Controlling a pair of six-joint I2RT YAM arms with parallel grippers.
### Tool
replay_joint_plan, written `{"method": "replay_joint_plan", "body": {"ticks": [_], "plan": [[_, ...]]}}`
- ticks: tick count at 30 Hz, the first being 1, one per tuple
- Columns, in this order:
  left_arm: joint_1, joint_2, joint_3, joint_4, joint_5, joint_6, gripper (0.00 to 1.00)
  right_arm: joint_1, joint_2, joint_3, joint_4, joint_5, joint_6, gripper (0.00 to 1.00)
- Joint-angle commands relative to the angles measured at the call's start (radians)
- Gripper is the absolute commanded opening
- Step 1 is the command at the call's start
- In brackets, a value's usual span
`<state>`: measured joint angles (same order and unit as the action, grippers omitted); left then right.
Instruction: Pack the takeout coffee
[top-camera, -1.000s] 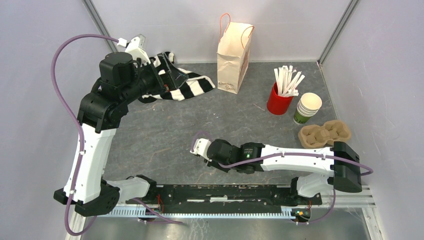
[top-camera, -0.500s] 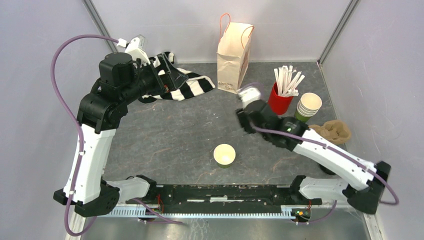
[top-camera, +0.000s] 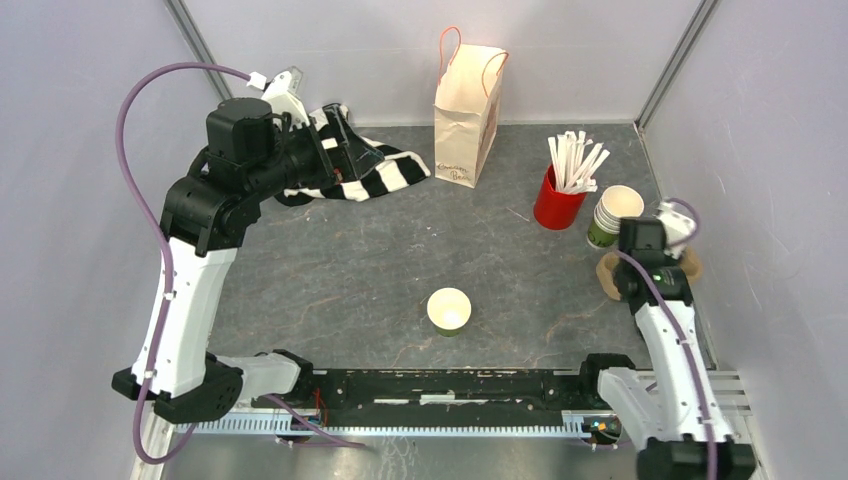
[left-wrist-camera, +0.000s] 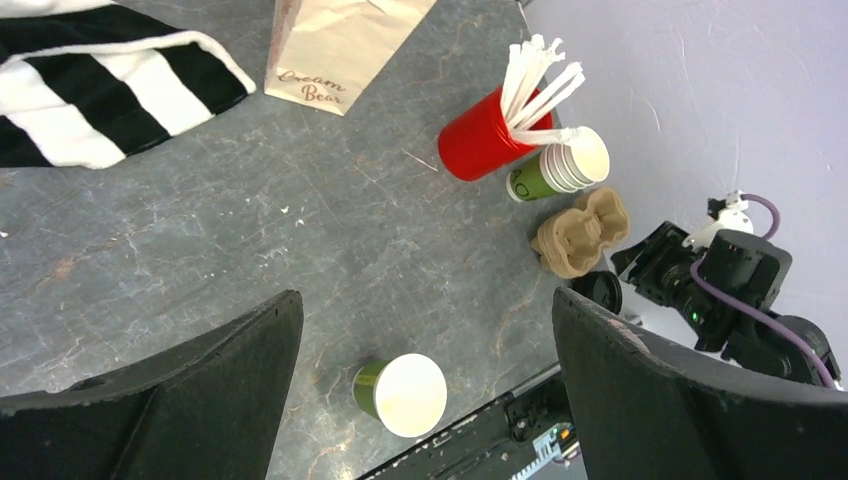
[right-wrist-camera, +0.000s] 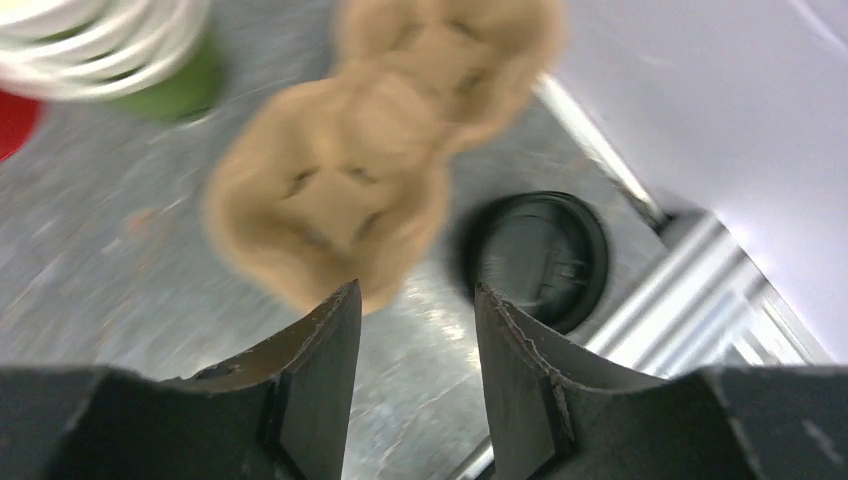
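With a lidless green paper cup (top-camera: 449, 309) left mid-table, the right gripper (right-wrist-camera: 413, 300), parted and empty, is now brought over a tan cardboard cup carrier; the left gripper (left-wrist-camera: 425, 298) is held wide.

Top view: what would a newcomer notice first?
A lone lidless green cup stands in the near middle of the table, apart from everything else. A black-and-white striped cloth lies at the back left. The right gripper hovers open over the cardboard carrier at the right edge.
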<state>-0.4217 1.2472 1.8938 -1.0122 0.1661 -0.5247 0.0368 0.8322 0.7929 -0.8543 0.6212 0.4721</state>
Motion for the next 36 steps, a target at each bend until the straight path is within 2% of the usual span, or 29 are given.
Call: {"method": "replay_joint_plan", "body": {"ticks": [1, 2, 5, 13, 15, 17, 19, 20, 26, 36], "plan": [[0.0, 0.018, 0.037, -0.016, 0.078, 0.072, 1.0, -0.308, -0.03, -0.06, 0.081, 0.016, -0.057, 0.53], [-0.001, 0.023, 0.032, -0.016, 0.092, 0.07, 1.0, -0.369, -0.021, -0.071, 0.101, 0.001, -0.066, 0.53], [-0.021, 0.037, 0.011, -0.008, 0.123, 0.066, 1.0, -0.422, 0.013, -0.103, 0.154, 0.038, -0.032, 0.56], [-0.043, 0.089, 0.025, -0.028, 0.177, 0.072, 1.0, -0.548, 0.057, -0.151, 0.253, -0.036, -0.018, 0.58], [-0.043, 0.097, 0.022, -0.029, 0.18, 0.072, 1.0, -0.573, 0.057, -0.18, 0.307, -0.102, -0.04, 0.58], [-0.043, 0.103, 0.023, -0.026, 0.182, 0.072, 1.0, -0.588, 0.056, -0.203, 0.358, -0.171, -0.065, 0.55], [-0.043, 0.11, 0.029, -0.025, 0.184, 0.074, 1.0, -0.603, 0.06, -0.218, 0.382, -0.235, -0.073, 0.45], [-0.043, 0.11, 0.031, -0.023, 0.182, 0.075, 1.0, -0.61, 0.059, -0.225, 0.393, -0.265, -0.076, 0.44], [-0.044, 0.115, 0.025, -0.019, 0.182, 0.078, 1.0, -0.634, 0.072, -0.261, 0.451, -0.343, -0.094, 0.44], [-0.049, 0.129, 0.028, -0.009, 0.197, 0.077, 1.0, -0.649, 0.072, -0.302, 0.457, -0.337, -0.09, 0.42]]}}
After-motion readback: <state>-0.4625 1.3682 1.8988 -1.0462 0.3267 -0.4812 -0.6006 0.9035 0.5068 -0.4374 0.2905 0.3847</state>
